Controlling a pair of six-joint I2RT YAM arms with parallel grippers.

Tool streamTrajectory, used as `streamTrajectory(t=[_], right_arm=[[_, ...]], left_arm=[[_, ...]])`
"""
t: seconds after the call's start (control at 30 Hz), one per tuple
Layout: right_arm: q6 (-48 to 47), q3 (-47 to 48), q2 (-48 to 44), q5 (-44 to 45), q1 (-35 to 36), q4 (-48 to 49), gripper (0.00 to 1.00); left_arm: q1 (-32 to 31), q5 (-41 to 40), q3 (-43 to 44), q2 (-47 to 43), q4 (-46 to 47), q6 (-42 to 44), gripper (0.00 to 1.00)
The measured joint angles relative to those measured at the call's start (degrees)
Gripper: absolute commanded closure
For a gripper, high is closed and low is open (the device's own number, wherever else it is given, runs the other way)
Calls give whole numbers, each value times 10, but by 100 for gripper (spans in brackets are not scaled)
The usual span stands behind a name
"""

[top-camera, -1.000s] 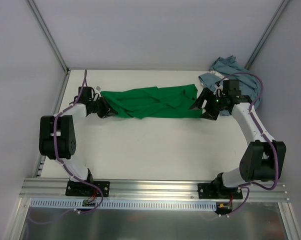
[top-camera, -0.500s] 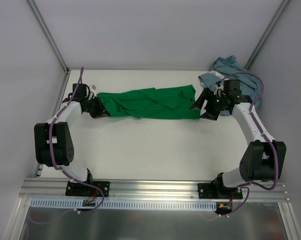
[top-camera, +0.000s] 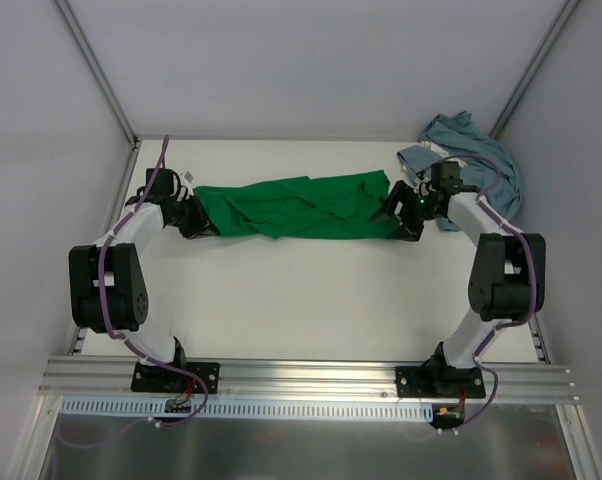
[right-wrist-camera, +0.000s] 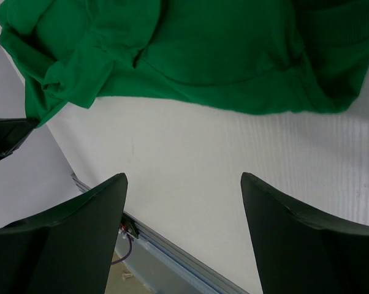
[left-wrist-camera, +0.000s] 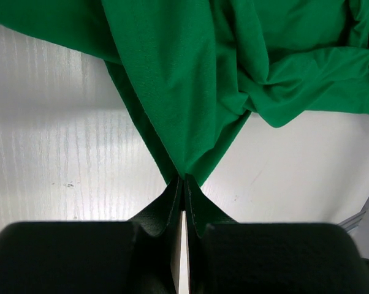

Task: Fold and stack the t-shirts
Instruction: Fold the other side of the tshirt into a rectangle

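Note:
The bright green t-shirt (top-camera: 296, 207) lies stretched left to right across the far half of the table, wrinkled and partly twisted. My left gripper (top-camera: 203, 222) is shut on its left end; in the left wrist view the cloth (left-wrist-camera: 190, 92) runs into the closed fingertips (left-wrist-camera: 183, 182). My right gripper (top-camera: 396, 218) is open and empty at the shirt's right end, with the green cloth (right-wrist-camera: 190, 55) just beyond its fingers. The blue-grey t-shirt (top-camera: 476, 155) lies crumpled in the far right corner, behind the right arm.
White walls and metal frame posts (top-camera: 101, 80) close in the table at the back and sides. The aluminium rail (top-camera: 301, 375) with both arm bases runs along the near edge. The left gripper tip shows at the left edge of the right wrist view (right-wrist-camera: 7, 136).
My left arm pulled the shirt's left end further left, sliding the whole shirt along. My right gripper shifted left and back toward the shirt's right end, and the right arm folded nearer the far edge.

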Motion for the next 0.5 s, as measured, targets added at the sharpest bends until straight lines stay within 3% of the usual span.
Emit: streamTrajectory(t=[0.5], right_arm=[[42,144,156,-41,14,64,21]], left_arm=[[0,13,-1,0,6,-1,100]])
